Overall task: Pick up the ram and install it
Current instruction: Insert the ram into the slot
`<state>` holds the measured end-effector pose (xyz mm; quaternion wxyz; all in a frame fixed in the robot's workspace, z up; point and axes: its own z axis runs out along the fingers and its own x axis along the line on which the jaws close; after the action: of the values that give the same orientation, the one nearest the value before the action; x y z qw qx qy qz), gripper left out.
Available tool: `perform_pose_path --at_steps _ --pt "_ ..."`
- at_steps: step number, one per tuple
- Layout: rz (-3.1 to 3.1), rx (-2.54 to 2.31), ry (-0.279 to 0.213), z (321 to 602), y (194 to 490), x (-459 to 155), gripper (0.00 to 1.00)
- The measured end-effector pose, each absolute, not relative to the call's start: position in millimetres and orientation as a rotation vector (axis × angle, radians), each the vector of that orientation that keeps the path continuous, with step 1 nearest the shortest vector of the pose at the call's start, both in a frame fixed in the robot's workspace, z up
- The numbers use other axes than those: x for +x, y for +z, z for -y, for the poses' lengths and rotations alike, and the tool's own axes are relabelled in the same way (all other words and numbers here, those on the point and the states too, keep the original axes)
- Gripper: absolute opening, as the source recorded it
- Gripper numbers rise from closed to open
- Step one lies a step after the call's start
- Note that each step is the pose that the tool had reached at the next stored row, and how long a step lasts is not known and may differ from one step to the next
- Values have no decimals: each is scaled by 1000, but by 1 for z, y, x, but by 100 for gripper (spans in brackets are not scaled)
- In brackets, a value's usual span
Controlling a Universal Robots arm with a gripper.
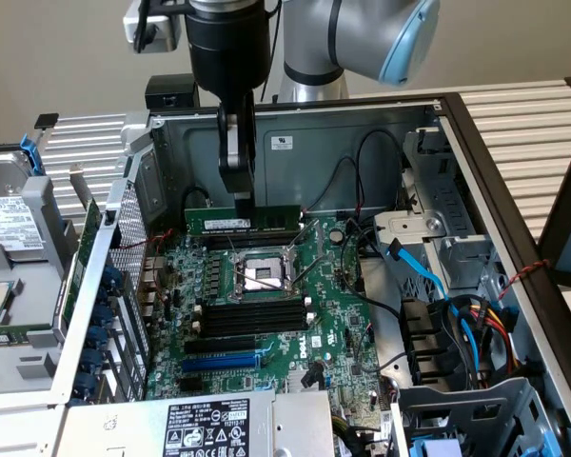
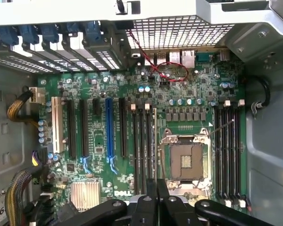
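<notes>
The ram [image 1: 271, 218], a long narrow green stick with a white label, hangs level and on edge inside the open computer case. My gripper [image 1: 241, 202] comes straight down from above and is shut on its top edge, about at its middle in the exterior view. The stick sits just over the black memory slots [image 1: 214, 243] behind the CPU socket [image 1: 264, 274]; whether it touches them I cannot tell. Another bank of black slots [image 1: 247, 319] lies in front of the socket. In the wrist view my gripper [image 2: 156, 200] points down at the motherboard [image 2: 188, 89], with slots [image 2: 228, 150] beside the socket [image 2: 185, 161].
Case walls ring the motherboard [image 1: 333, 328]. Blue and black cables [image 1: 423, 276] and a drive cage [image 1: 457, 381] crowd the exterior view's right. A labelled power supply [image 1: 209, 428] sits at the front. A metal grille [image 1: 133, 228] stands on the exterior view's left, and a loose drive [image 1: 9, 228] lies outside the case.
</notes>
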<state>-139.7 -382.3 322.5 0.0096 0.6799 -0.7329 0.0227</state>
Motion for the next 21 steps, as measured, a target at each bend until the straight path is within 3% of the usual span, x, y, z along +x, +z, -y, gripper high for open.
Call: perform_pose_path --at_steps 21 --pt "2288 2123 71 389 284 -140 12"
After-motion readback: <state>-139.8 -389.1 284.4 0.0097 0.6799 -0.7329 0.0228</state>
